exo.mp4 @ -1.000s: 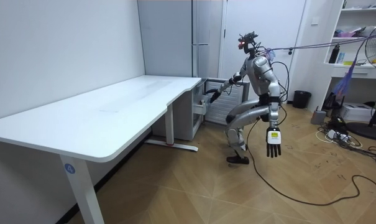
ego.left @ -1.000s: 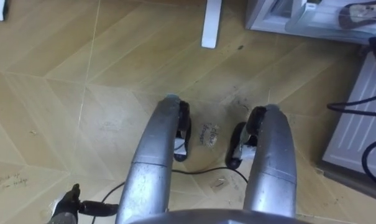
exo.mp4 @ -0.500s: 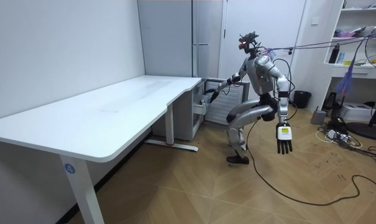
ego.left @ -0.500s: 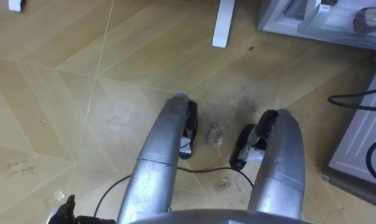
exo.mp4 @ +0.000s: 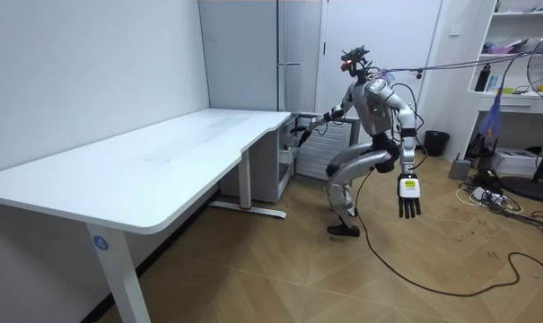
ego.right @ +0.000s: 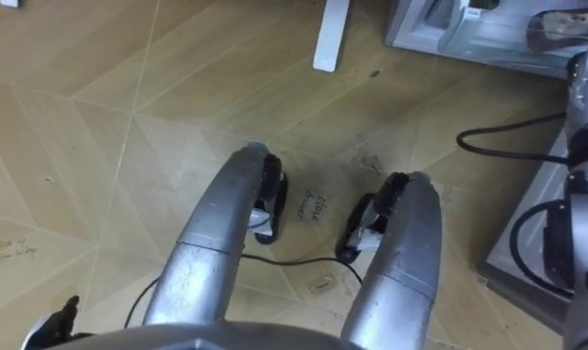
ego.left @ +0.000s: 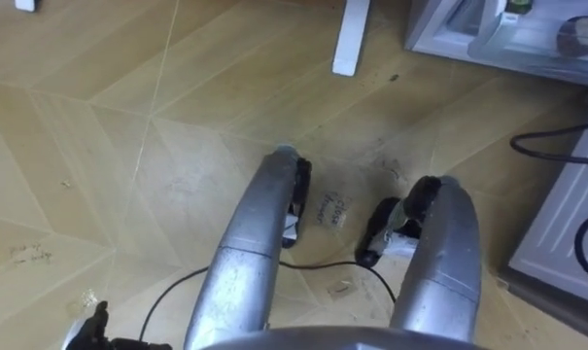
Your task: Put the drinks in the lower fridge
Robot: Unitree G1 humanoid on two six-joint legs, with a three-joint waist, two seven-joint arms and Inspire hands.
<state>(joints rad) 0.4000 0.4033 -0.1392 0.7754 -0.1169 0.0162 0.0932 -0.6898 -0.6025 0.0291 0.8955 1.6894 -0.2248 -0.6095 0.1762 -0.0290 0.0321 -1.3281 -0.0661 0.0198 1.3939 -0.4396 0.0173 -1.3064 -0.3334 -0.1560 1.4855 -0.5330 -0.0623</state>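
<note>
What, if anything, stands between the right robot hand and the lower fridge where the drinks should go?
Nothing visible does. In the room view the right robot hand is at the front of the lower fridge beside the white desk. Whether it holds anything cannot be told. The left robot hand hangs open.

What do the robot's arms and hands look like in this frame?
Silver-grey metal arms with dark joints. The left hand has black fingers and a white-and-yellow tag on its back. The right hand looks dark; black cables loop beside the right arm.
</note>
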